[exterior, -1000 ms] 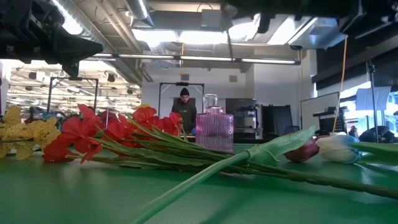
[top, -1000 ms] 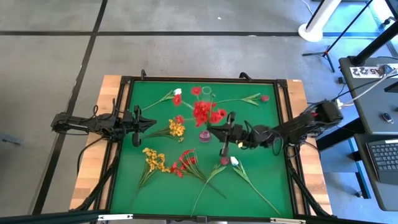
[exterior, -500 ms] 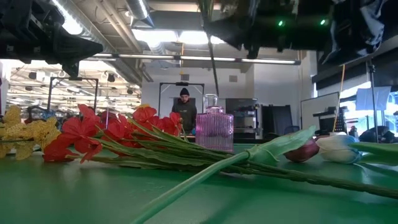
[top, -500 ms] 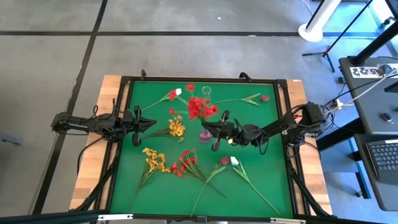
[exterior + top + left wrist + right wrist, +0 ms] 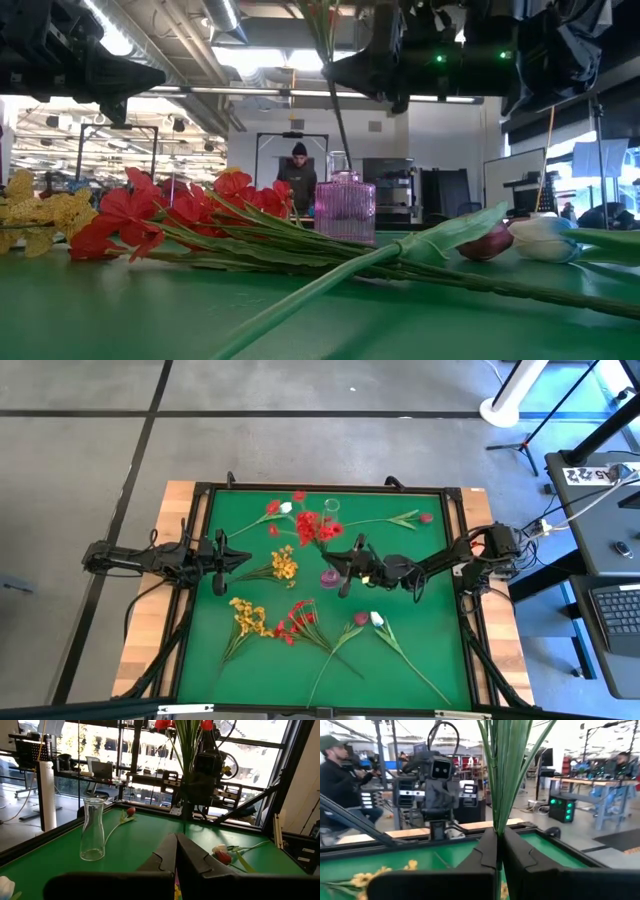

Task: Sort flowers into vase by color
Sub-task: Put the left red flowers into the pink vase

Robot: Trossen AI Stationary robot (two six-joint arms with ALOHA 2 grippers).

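High cam: overhead, straight down, takes in the whole green table (image 5: pixel 420 650), both arms, plus floor around. Low cam: at mat level, level across table into room; the lying red flowers (image 5: pixel 180 222) close to lens, pink vase (image 5: pixel 345 208) mid-depth. L wrist cam: looks across table past own fingers toward the opposite arm; clear vase (image 5: pixel 93 829) near. R wrist cam: faces back toward the left arm, stems (image 5: pixel 505 770) right at lens. Shared: pink vase in high + low; each wrist sees the other arm.
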